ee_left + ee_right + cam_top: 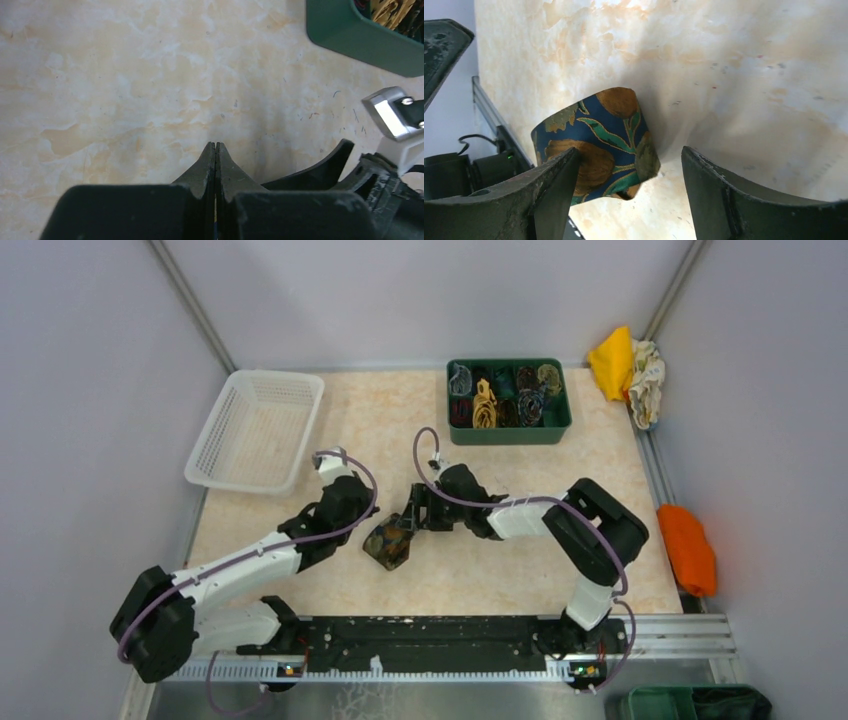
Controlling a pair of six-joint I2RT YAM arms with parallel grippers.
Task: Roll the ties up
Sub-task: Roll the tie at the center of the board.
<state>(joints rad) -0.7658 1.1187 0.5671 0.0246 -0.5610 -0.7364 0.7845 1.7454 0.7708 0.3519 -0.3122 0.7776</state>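
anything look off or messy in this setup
Nothing spilled or broken. One rolled tie sits alone on the table in the open right gripper, apart from the bin of rolled ties. Yellow and white cloths lie heaped off the table's far right corner.

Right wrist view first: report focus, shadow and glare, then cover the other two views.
Right wrist: the tie is sharp and throws a soft shadow to its right; the table washes out toward the top. Left wrist: the shut left tool is near-black, little detail; table slightly soft. Top external: even light, no glare, what fills the green bin too small to read.
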